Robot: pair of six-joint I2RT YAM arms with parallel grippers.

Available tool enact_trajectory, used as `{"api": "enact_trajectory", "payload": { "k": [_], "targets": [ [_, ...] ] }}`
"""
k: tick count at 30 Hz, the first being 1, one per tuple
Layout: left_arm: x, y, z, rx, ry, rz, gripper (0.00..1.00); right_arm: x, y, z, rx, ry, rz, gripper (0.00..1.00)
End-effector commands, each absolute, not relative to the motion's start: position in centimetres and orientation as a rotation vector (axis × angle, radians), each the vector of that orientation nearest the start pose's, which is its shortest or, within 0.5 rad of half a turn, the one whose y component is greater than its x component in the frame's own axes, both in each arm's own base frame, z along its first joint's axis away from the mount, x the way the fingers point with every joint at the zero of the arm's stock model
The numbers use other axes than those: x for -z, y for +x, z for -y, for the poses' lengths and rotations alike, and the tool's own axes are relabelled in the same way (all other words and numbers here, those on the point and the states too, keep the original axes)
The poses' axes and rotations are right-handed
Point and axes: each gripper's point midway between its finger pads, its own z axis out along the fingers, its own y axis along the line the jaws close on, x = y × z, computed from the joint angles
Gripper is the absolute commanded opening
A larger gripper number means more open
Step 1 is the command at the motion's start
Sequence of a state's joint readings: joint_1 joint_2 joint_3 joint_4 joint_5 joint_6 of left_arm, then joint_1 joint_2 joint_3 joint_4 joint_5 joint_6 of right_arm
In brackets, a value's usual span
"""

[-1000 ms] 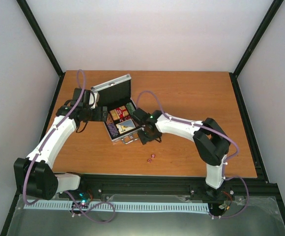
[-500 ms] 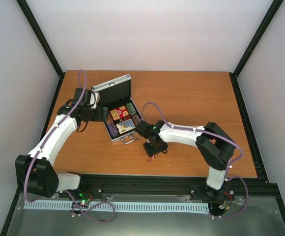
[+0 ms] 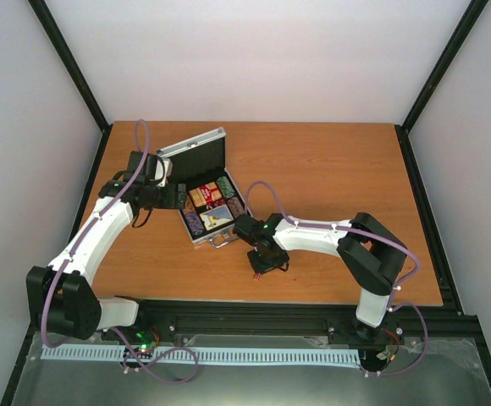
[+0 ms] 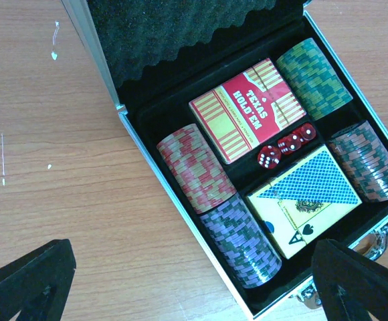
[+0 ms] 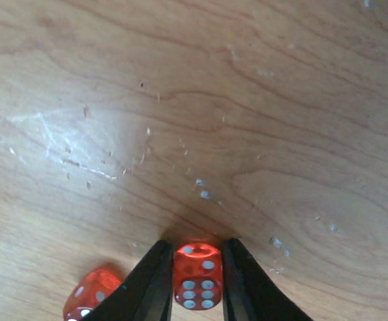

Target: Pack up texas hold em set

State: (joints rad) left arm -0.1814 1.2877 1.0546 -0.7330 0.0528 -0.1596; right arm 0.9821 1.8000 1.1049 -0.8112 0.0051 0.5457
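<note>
The right claw (image 5: 197, 246) is narrow, and its two fingers press the sides of one red die (image 5: 197, 284) on the tabletop (image 3: 339, 169), near the front edge. A second die (image 5: 90, 297) lies just beside one finger. The left claw (image 4: 194, 274) is wide open over the open briefcase (image 3: 195, 155) and holds nothing. The briefcase lies at the back left, well apart from the right edge. Inside it are chip stacks (image 4: 194, 167), a red deck (image 4: 247, 107), a blue-yellow deck (image 4: 308, 194) and three dice (image 4: 284, 144).

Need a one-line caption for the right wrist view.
Right gripper closed on a small translucent red die on the scuffed wooden table, a second red die loose beside it.
</note>
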Motion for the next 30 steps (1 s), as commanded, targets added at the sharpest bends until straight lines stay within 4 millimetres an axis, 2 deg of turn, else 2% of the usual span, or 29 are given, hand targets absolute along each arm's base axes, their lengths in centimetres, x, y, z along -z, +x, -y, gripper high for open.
{"api": "enact_trajectory", "payload": {
  "k": [1,6,9,14,18,21,23,28,30],
  "targets": [
    [-17.7,34.0,7.0,0.204,0.058,-2.508,1.00,-1.5,17.3,-25.9,-0.044,-0.628,-3.034,0.20],
    [-17.8,34.1,7.1,0.207,0.059,-2.507,1.00,-1.9,18.1,-26.2,-0.015,-0.631,-3.010,0.11],
    [-17.9,34.1,7.1,0.208,0.060,-2.504,1.00,-3.3,19.4,-27.3,-0.010,-0.656,-2.962,0.10],
    [-18.3,34.1,7.0,0.208,0.060,-2.496,1.00,-7.2,23.3,-31.3,-0.079,-0.676,-2.814,0.11],
    [-18.6,33.9,7.0,0.210,0.056,-2.491,1.00,-9.1,26.9,-35.3,-0.138,-0.698,-2.710,0.11],
    [-18.6,33.7,7.0,0.211,0.052,-2.491,1.00,-9.3,29.3,-38.1,-0.184,-0.715,-2.657,0.11],
    [-18.6,33.5,6.9,0.208,0.050,-2.492,1.00,-8.7,30.9,-39.7,-0.208,-0.724,-2.638,0.11],
    [-18.6,33.1,6.7,0.201,0.050,-2.497,1.00,-8.6,34.4,-42.7,-0.272,-0.720,-2.581,0.11],
    [-18.8,32.9,6.7,0.200,0.050,-2.494,1.00,-8.5,35.1,-43.8,-0.310,-0.729,-2.561,0.11]
  ]
}}
